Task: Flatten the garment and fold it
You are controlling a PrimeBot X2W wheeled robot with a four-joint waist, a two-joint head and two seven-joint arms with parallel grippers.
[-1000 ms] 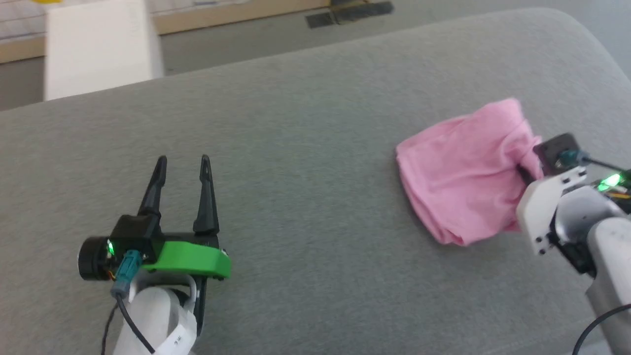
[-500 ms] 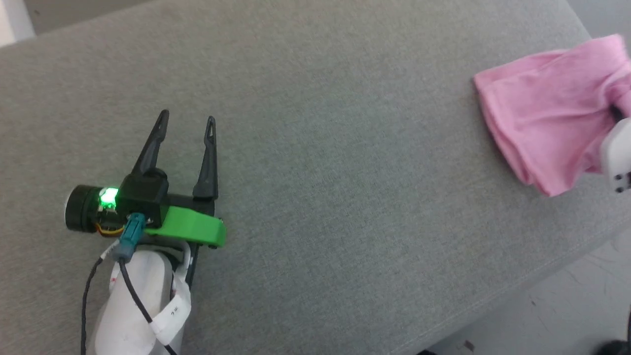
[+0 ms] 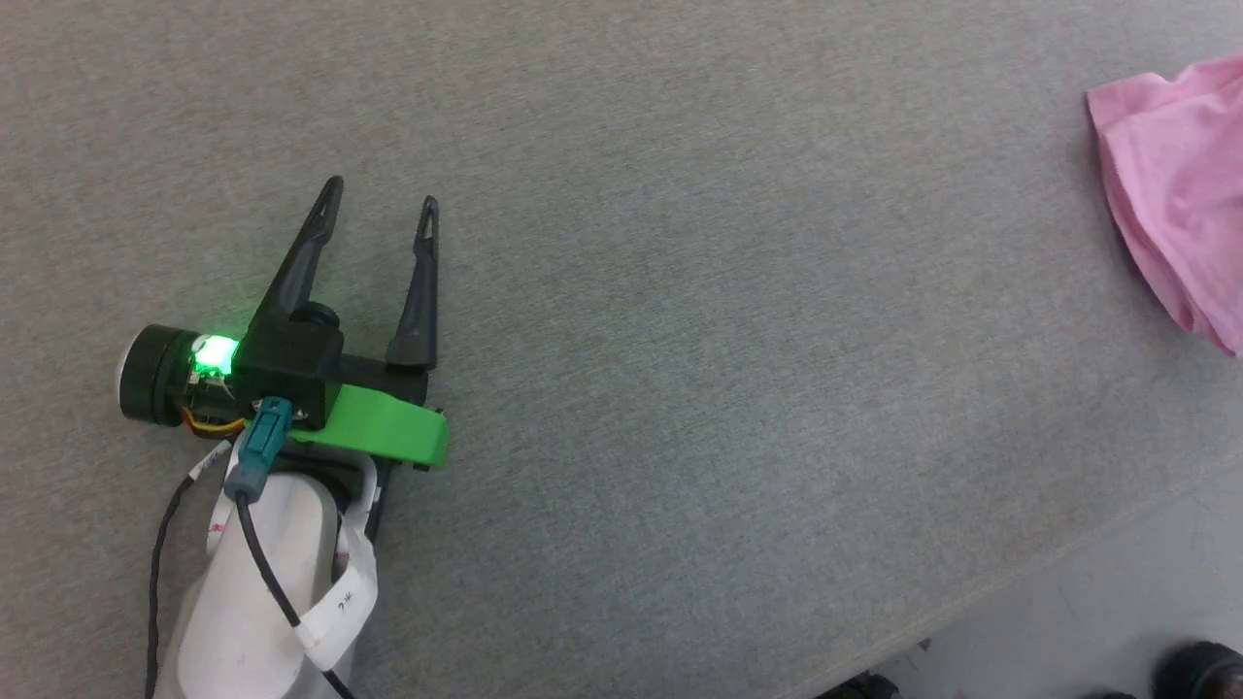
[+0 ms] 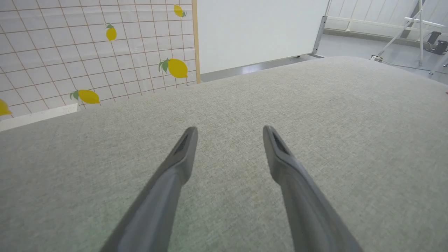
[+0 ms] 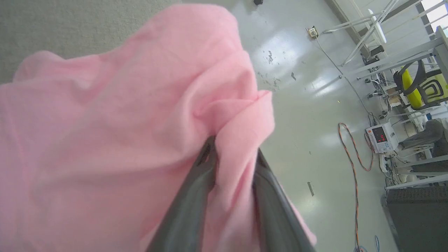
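The light pink garment (image 3: 1180,184) lies bunched at the right edge of the head view, on the grey padded surface (image 3: 680,291). Through the right wrist camera the garment (image 5: 105,140) looms large, and my right gripper (image 5: 232,150) is half open and opening around a fold of it, the cloth still between both dark fingers. My left gripper (image 3: 381,194) rests over the grey surface at the lower left, far from the garment. It is open with nothing between its fingers (image 4: 185,147). No tag or elastic edge is visible.
The grey surface ends at its front right edge (image 3: 1068,553), with pale floor (image 3: 1117,621) below. A lemon-patterned tiled wall (image 4: 87,52) and a white panel (image 4: 259,31) stand beyond the far edge. Cables (image 5: 353,164) and equipment (image 5: 379,138) lie on the floor to the right.
The head camera has swung left and down, so the garment slid to the picture's right edge and the right gripper left that view. The left gripper stays open.
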